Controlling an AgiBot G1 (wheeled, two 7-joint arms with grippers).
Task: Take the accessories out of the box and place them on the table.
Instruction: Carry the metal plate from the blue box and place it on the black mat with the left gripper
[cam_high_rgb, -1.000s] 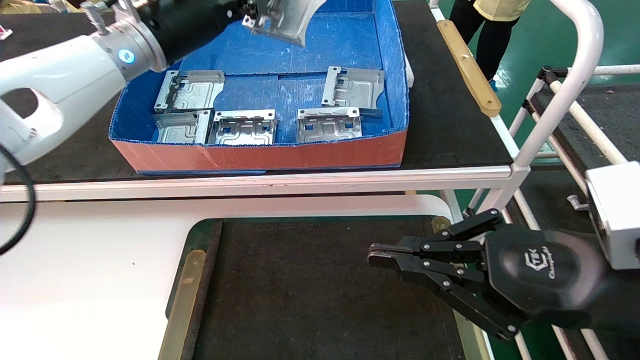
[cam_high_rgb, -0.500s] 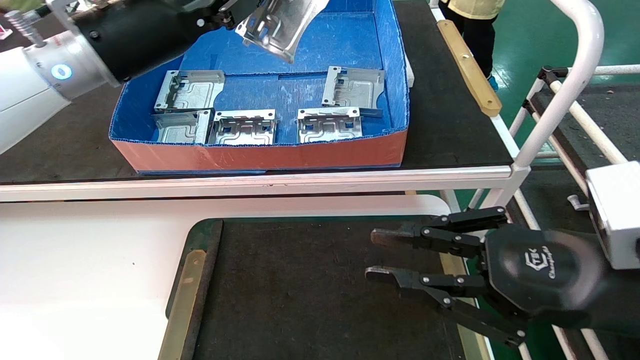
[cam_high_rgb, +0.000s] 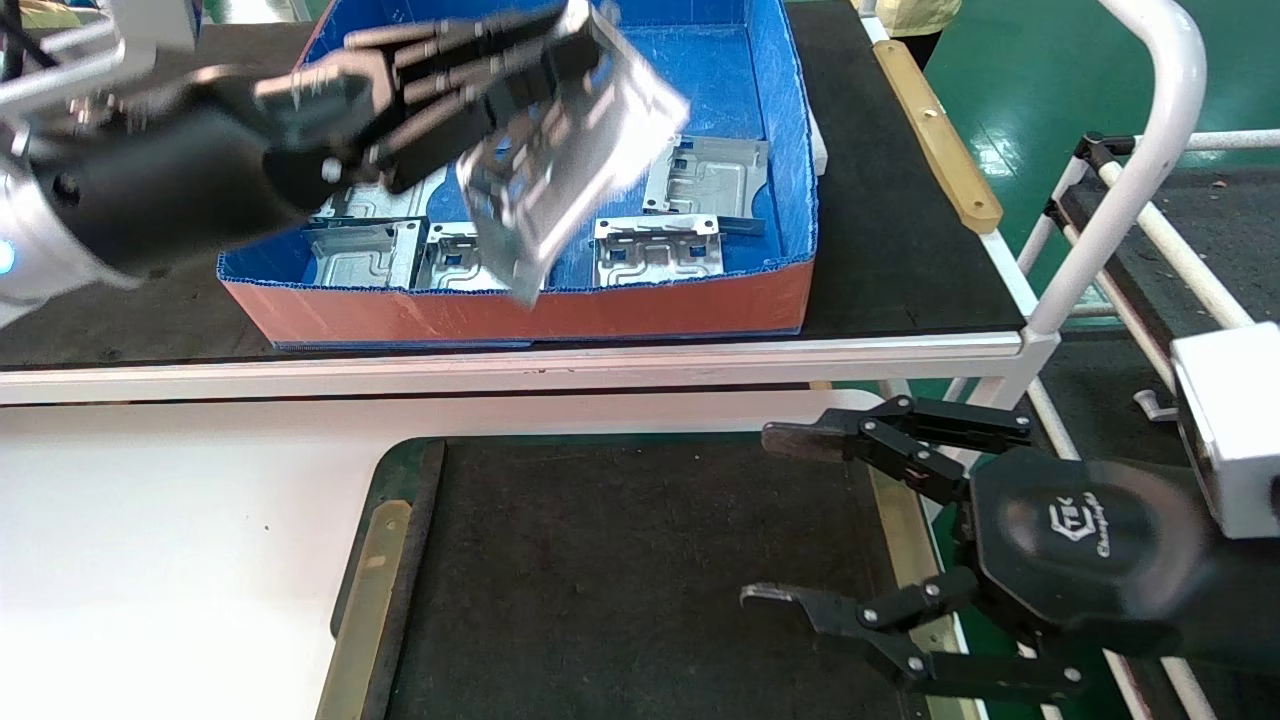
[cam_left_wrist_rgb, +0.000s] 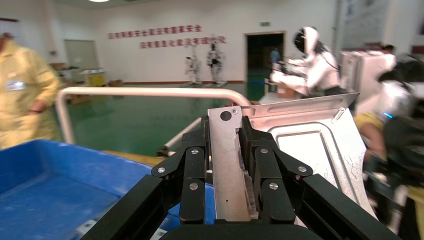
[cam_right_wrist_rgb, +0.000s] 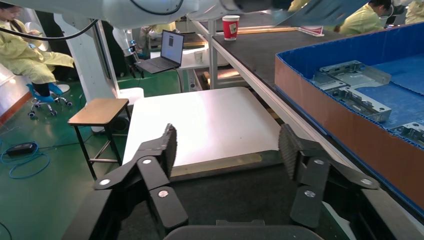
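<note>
The left gripper (cam_high_rgb: 545, 75) pinches one plate (cam_high_rgb: 570, 150) by its flange, tilted in the air above the near part of the box (cam_high_rgb: 520, 310). A thin edge grip could let it swing or slip, perhaps. It was farther back earlier. The right gripper (cam_high_rgb: 790, 520), once closed, now gapes over the table (cam_high_rgb: 600, 580).

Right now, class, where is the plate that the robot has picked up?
In the head view, the lifted plate is clamped in the left gripper, tilted in the air over the box, above its near wall.
</note>
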